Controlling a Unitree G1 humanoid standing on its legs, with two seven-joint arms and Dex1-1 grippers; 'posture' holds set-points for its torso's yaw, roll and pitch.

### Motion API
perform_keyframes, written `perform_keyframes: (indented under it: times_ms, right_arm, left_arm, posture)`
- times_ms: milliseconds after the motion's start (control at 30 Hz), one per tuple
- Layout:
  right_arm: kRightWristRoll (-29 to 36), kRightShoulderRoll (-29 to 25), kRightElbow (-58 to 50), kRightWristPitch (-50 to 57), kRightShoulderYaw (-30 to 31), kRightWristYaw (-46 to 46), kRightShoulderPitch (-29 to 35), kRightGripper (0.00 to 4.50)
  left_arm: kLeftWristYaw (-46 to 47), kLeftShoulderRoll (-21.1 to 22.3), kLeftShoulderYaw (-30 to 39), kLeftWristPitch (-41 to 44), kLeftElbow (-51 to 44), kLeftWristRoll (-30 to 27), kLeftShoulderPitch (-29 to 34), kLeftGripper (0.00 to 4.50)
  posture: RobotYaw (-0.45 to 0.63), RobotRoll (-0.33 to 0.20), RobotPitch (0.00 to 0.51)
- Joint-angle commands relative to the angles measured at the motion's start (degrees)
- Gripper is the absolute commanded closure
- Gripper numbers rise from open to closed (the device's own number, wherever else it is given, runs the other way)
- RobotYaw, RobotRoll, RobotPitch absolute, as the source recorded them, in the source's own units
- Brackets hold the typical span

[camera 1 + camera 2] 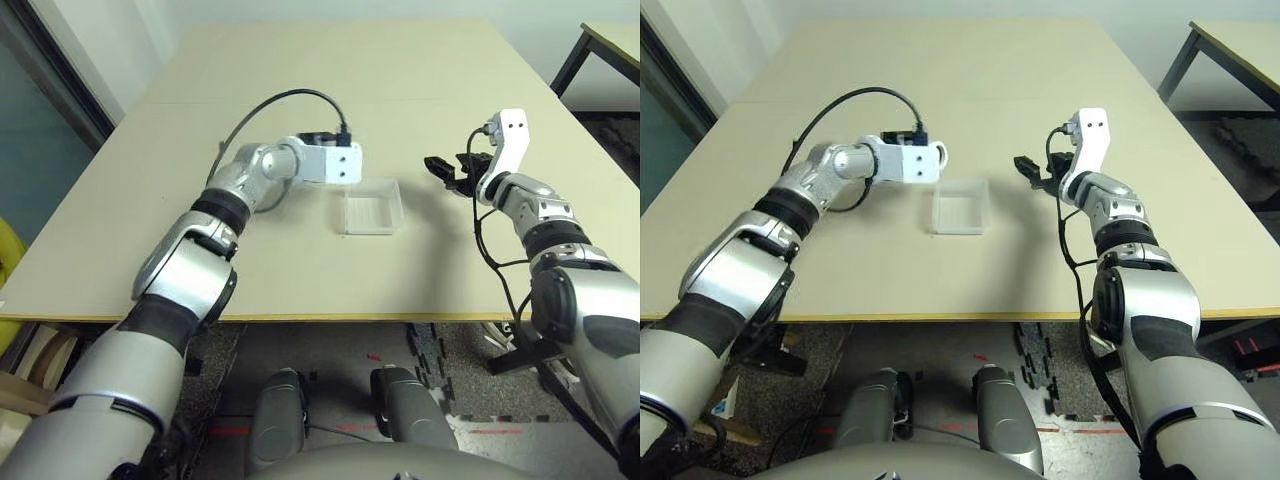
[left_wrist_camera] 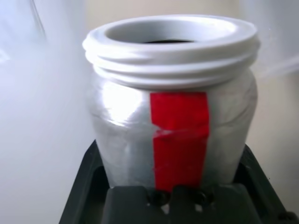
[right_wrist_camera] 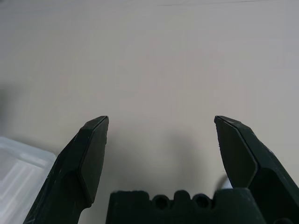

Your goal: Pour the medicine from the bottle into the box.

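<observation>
The left tool (image 2: pixel 173 196) is clamped on the bottle (image 2: pixel 170 107), its two black fingers (image 2: pixel 84 186) pressed against the bottle's lower sides. The bottle is silver-grey with a strip of red label running down its side; no writing can be read on it. Its cap is off: the grey threaded neck and round open mouth point away from the tool. What lies inside the mouth is too dark to tell, so the medicine cannot be made out.

From the head views the left wrist housing (image 1: pixel 335 162) hangs above the counter (image 1: pixel 300 70), and the tool and bottle are hidden behind it. The box (image 1: pixel 370 212), a clear shallow square tray, sits on the counter just beside and below that wrist, on the side toward the right arm. Nothing lies in the box.

The right tool (image 3: pixel 161 154) stands wide, its two black fingers well apart with nothing between them, over bare counter. A corner of the box (image 3: pixel 18 172) shows just off the tip of one finger, apart from it. In the head views the right tool (image 1: pixel 445 170) points toward the box from the other side, near it but not touching.

A black cable (image 1: pixel 290 100) loops from the left wrist back along the forearm.
</observation>
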Motion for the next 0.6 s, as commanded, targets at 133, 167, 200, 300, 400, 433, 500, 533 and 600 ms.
perform_keyframes:
  times_ms: [133, 167, 200, 300, 400, 433, 500, 533, 600]
  right_arm:
    - [1.51, 1.01, -0.56, 0.28, -1.33, -1.14, 0.35, 0.0]
    - [1.75, 1.15, -0.63, 0.3, -1.54, -1.31, 0.41, 0.0]
    - [1.93, 1.23, -0.68, 0.27, -1.72, -1.48, 0.45, 0.0]
    - [2.75, 1.32, -0.9, 0.46, -2.47, -2.03, 0.79, 0.0]
    - [2.87, 1.33, -1.27, 0.53, -2.59, -2.05, 1.3, 0.0]
    - [2.92, 1.32, -1.38, 0.55, -2.61, -2.03, 1.47, 0.0]
    - [2.86, 1.26, -1.55, 0.6, -2.48, -1.83, 1.74, 0.0]
    - [2.62, 1.18, -1.66, 0.52, -2.17, -1.43, 1.91, 0.0]
    - [0.21, 0.49, -2.53, -1.92, 0.46, 1.04, 2.76, 0.0]
  left_arm:
    - [13.86, -3.11, -17.2, -2.69, 4.98, 19.63, -7.32, 1.83]
    - [14.81, -3.6, -19.04, -2.86, 5.46, 21.53, -7.93, 1.83]
    - [15.37, -4.13, -20.15, -3.32, 5.97, 22.62, -8.38, 1.83]
    - [17.0, -5.7, -22.15, -3.61, 6.96, 24.75, -9.43, 1.83]
    - [17.18, -6.83, -22.55, -3.14, 7.79, 25.47, -10.11, 1.83]
    - [16.73, -7.13, -22.08, -3.17, 8.07, 25.08, -10.3, 1.83]
    - [15.46, -7.45, -20.78, -3.28, 8.56, 23.85, -10.54, 1.83]
    - [14.29, -7.53, -19.6, -3.51, 8.84, 22.65, -10.54, 1.83]
    - [12.24, -7.51, -17.64, -3.85, 9.18, 20.67, -10.38, 1.83]
  posture:
    - [-0.22, 0.0, 0.022]
    - [-0.23, 0.0, 0.022]
    - [-0.23, 0.0, 0.024]
    - [-0.24, 0.0, 0.029]
    - [-0.25, 0.0, 0.035]
    - [-0.25, 0.0, 0.035]
    - [-0.25, 0.0, 0.038]
    - [-0.25, 0.0, 0.038]
    - [-0.24, 0.0, 0.041]
